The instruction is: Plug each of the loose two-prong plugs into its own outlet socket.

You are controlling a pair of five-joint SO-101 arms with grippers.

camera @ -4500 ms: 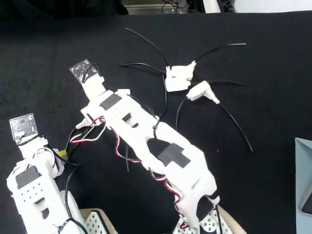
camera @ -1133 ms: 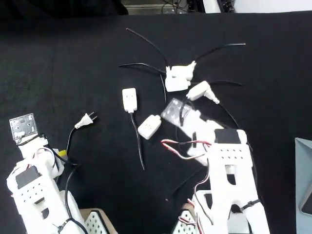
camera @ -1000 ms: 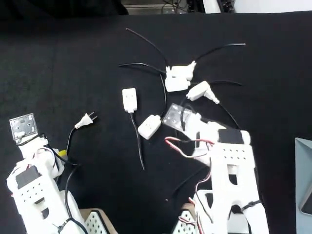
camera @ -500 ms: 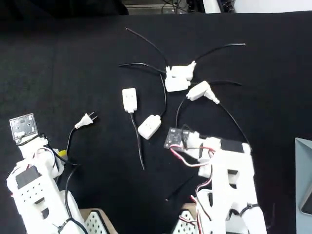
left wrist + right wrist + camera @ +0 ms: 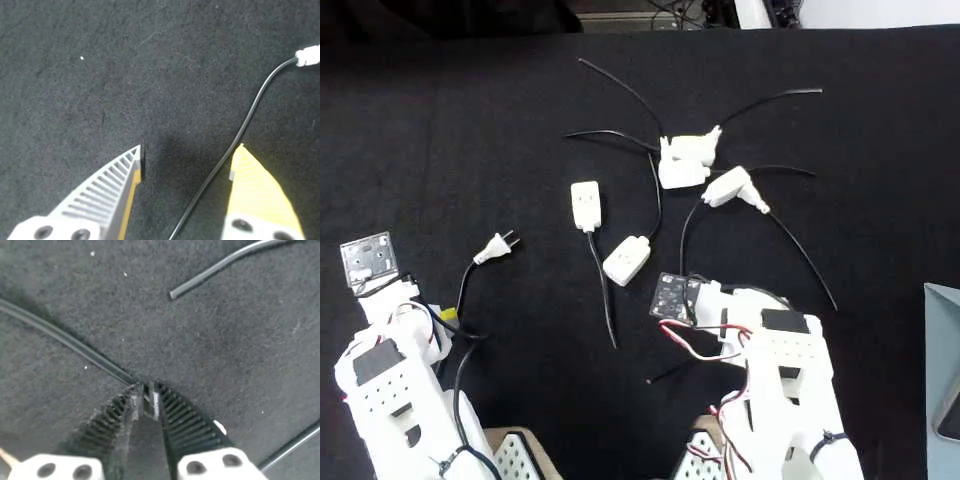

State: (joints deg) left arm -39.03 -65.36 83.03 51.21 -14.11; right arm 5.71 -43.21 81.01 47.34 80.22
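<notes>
Black table [image 5: 420,120]: I judge the far pair [image 5: 685,160] mated; left plug [image 5: 496,246] and right plug [image 5: 735,187] lie loose, far socket [image 5: 585,203] and near socket [image 5: 627,259] empty mid-table. Left tool [image 5: 190,147] apart, right tool [image 5: 145,386] together beside a cable [image 5: 65,337].

High view overhead; wrist views close above table [image 5: 880,150] (shared surface).

Bright, even light from overhead in the high view, with hardly any shadow on the matte black worktop [image 5: 440,120]. White arm shell [image 5: 782,385] close to washed out against it. In the left wrist view, a soft dark shadow patch beside the left claw [image 5: 190,150]. In the right wrist view, a faint shadow band along the black cable [image 5: 60,337].
</notes>
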